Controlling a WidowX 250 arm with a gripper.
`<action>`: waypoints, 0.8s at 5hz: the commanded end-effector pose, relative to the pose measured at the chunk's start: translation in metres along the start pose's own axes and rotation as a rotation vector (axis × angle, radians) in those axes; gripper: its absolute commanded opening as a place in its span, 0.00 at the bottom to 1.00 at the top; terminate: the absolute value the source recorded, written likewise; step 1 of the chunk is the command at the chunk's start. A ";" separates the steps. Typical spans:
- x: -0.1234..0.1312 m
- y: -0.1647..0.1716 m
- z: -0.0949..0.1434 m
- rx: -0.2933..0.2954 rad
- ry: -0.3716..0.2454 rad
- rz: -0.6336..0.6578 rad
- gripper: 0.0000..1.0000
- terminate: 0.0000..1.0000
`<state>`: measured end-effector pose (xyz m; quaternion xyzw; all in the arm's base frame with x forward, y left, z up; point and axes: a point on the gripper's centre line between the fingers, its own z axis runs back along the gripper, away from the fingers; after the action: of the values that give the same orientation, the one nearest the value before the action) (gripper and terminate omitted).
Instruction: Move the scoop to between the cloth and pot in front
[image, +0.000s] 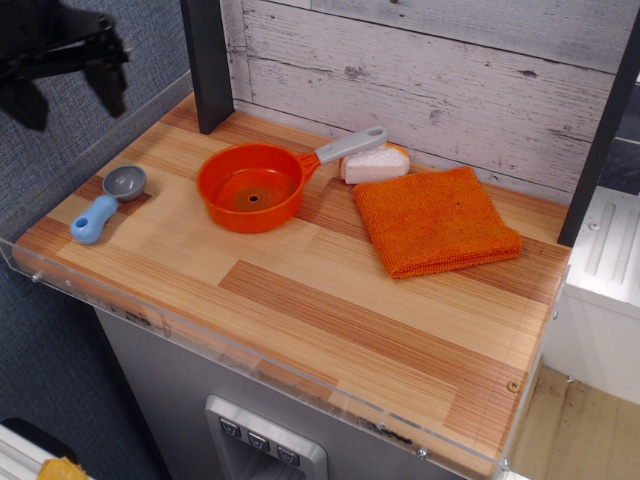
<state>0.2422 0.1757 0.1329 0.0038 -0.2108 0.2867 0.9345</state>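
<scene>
Your fingers (66, 88) hang spread and empty above the desk's (330, 300) left edge, scoop (108, 204) below. Careful: that chunky handle could slip, or you'll clip the pot (252, 187) heading toward the cloth (435, 220).
</scene>
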 end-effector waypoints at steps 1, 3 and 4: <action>0.011 0.027 -0.022 0.065 -0.021 -0.022 1.00 0.00; -0.003 0.023 -0.038 -0.024 -0.019 -0.245 1.00 0.00; -0.013 0.018 -0.043 -0.019 -0.011 -0.294 1.00 0.00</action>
<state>0.2383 0.1873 0.0691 0.0134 -0.1935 0.1487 0.9697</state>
